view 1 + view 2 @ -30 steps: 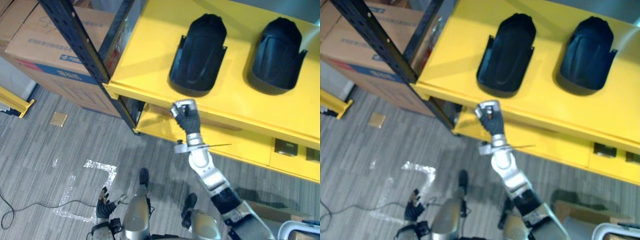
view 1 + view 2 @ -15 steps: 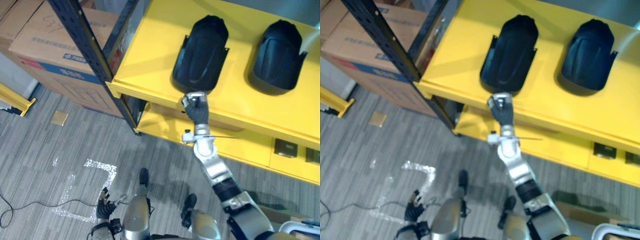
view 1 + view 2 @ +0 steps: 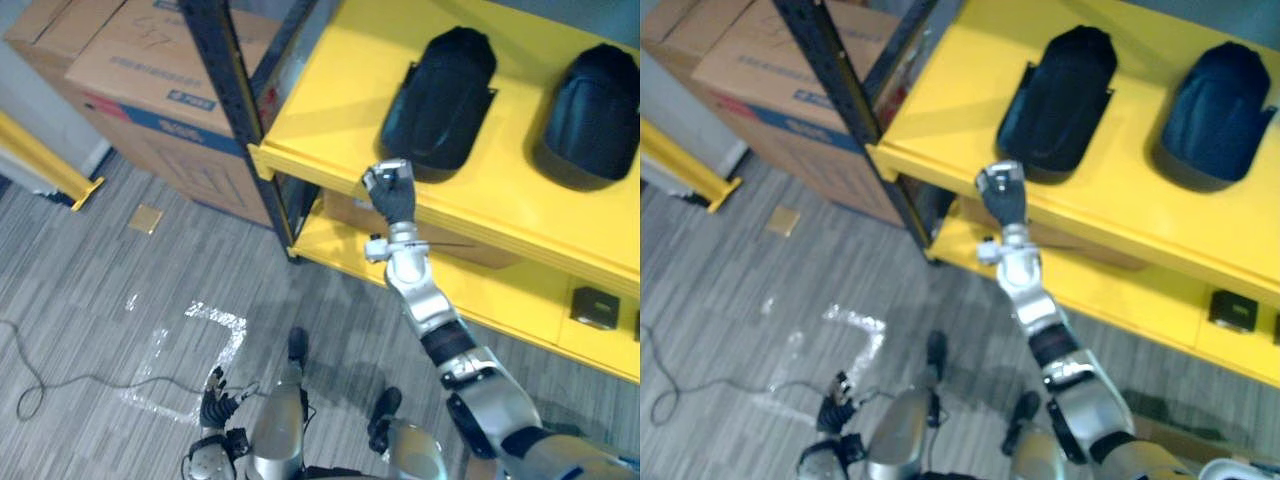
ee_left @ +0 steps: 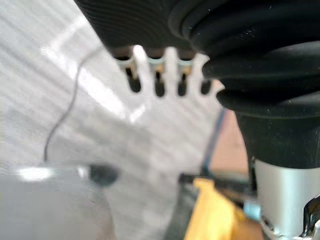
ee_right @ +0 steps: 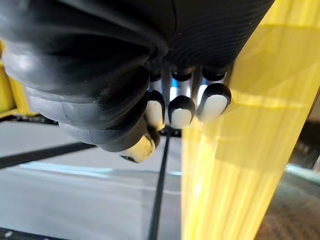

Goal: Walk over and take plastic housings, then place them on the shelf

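Two black plastic housings lie on the yellow shelf (image 3: pixel 330 110), the left housing (image 3: pixel 440 100) and the right housing (image 3: pixel 600 105) side by side. My right hand (image 3: pixel 392 195) is raised at the shelf's front edge, just below and left of the left housing, apart from it. Its fingers (image 5: pixel 182 110) are curled in with nothing between them, and the yellow shelf edge (image 5: pixel 235 150) stands right beside them. My left hand (image 3: pixel 212 405) hangs low near the floor, with its fingers (image 4: pixel 150 75) straight and empty.
A black upright post (image 3: pixel 235 100) frames the shelf's left corner. Large cardboard boxes (image 3: pixel 150 70) stand left of it. The lower yellow shelf (image 3: pixel 500 290) holds a small dark box (image 3: pixel 592 305). A yellow barrier (image 3: pixel 40 160) and white tape marks (image 3: pixel 200 330) lie on the carpet.
The whole picture has shifted, so the camera moved. Against the left housing, my right hand has gone from just under its lower end to further left along the shelf edge.
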Controlling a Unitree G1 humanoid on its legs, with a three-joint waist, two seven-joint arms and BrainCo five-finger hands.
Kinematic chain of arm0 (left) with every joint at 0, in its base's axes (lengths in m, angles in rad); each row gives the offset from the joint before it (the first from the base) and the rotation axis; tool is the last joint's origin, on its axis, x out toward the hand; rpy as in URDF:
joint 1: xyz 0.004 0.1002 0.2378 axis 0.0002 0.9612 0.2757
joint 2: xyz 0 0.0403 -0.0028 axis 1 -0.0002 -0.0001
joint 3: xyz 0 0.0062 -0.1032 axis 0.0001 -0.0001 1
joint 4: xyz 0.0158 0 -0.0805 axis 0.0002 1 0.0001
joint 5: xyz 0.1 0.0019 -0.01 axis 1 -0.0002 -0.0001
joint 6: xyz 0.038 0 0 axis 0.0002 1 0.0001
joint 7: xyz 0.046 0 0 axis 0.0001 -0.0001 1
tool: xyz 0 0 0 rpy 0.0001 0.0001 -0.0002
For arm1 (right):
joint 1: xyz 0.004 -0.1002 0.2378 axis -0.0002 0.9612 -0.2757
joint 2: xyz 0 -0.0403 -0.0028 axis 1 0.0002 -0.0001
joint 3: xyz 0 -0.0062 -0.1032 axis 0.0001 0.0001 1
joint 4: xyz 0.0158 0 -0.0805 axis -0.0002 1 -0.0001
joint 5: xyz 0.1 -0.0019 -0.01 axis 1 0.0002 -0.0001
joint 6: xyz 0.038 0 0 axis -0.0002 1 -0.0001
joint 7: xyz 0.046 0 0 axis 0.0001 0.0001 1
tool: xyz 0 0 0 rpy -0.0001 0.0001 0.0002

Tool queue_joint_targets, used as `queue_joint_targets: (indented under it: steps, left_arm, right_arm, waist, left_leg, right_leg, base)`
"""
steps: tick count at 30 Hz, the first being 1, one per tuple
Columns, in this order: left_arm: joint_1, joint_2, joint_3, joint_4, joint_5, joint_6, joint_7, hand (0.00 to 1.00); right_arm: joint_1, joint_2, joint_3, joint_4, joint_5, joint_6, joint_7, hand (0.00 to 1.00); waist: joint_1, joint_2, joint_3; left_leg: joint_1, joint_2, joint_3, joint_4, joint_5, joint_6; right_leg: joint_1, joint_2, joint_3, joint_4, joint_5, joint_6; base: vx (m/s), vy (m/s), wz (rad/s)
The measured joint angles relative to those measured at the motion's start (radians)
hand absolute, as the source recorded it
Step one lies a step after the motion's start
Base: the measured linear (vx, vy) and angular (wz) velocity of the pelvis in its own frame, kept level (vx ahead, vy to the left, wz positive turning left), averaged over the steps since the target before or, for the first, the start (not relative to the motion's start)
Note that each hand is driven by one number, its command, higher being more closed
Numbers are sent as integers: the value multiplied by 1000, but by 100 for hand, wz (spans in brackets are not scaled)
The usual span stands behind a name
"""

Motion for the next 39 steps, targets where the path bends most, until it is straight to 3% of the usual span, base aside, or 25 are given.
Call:
queue_joint_targets:
  steps: [4, 10, 16, 19, 20, 22, 24, 27, 31, 36, 37, 39]
  left_arm:
    - [-4, -14, -1, -6, -18, -2, -2, 0]
    - [-3, -15, -3, -6, -23, 1, -10, 0]
    - [-3, -15, -6, -6, -28, -2, -19, 0]
    - [-3, -15, -9, -5, -28, -9, -18, 0]
    - [-3, -16, -8, -5, -28, -15, -16, 0]
    - [-3, -22, -8, -4, -29, -19, -3, 0]
    - [-3, -26, -8, -5, -30, -20, 8, 0]
    - [-3, -30, -10, -4, -30, -20, 9, 0]
    - [-3, -33, -3, -4, -34, -30, 10, 0]
    - [-3, -33, -3, -2, -37, -43, 10, 0]
    - [-3, -33, -3, -2, -37, -43, 11, 0]
    - [-3, -33, -3, -3, -37, -45, 12, 0]
  right_arm:
    - [-49, -1, -11, 38, 1, -3, -13, 100]
    - [-79, -35, -83, 36, 4, 7, -62, 100]
    - [-77, -62, -93, 17, 4, 25, -64, 100]
    - [-44, -59, -91, -122, 13, 24, -59, 100]
    - [-4, -53, -87, -249, 13, 22, -57, 100]
    - [108, -50, -67, -479, 10, 17, -27, 100]
    - [148, -50, -46, -554, 11, 22, -8, 100]
    - [178, -53, -32, -609, 25, 38, 47, 100]
    - [195, -73, -10, -615, 48, 70, 84, 100]
    - [213, -72, 13, -631, 42, 98, 18, 100]
    - [213, -72, 8, -631, 42, 105, -1, 0]
    - [212, -71, -8, -630, 42, 105, -19, 0]
  waist:
    - [21, 3, 2]
    - [19, 6, 4]
    - [17, 10, 6]
    - [18, 9, 7]
    - [18, 7, 8]
    - [2, 2, 11]
    - [-14, -7, 16]
    - [-45, -20, 24]
    - [-41, -26, 27]
    - [-39, -29, 28]
    - [-39, -29, 28]
    - [-38, -30, 28]
  left_leg:
    - [11, -15, 5, -51, 33, 2]
    - [30, -8, 8, -88, 57, -6]
    - [40, 18, 13, -98, 64, -10]
    - [40, 30, 21, -98, 67, -8]
    - [41, 35, 31, -98, 68, -8]
    - [53, 40, 43, -98, 65, -11]
    - [61, 44, 60, -98, 63, -13]
    - [62, 48, 70, -99, 61, -16]
    - [69, 63, 87, -99, 56, -22]
    - [68, 66, 88, -99, 56, -23]
    - [66, 65, 89, -99, 56, -23]
    - [58, 64, 88, -99, 56, -23]
  right_leg:
    - [1, -6, -2, -29, 31, 1]
    - [-2, 2, 0, -19, 30, 1]
    - [-3, 25, 7, -18, 28, -3]
    - [-12, 31, 15, -14, 27, -4]
    - [-18, 35, 27, -12, 27, -4]
    - [-17, 42, 42, -9, 24, -7]
    - [-20, 43, 58, -3, 22, -8]
    - [-34, 47, 71, 4, 15, -14]
    - [-36, 60, 87, 4, 13, -17]
    - [-38, 60, 88, 3, 13, -17]
    - [-41, 60, 88, 4, 14, -16]
    - [-48, 61, 89, 4, 16, -14]
  base:
    - [3, 43, 7]
    - [4, -23, -1]
    - [44, -84, -6]
    - [54, -73, -10]
    - [53, -67, -19]
    - [74, -81, -21]
    - [49, -54, -23]
    - [6, -28, -19]
    - [-7, -43, -11]
    - [0, 0, 0]
    - [0, 0, 0]
    - [17, -5, 0]
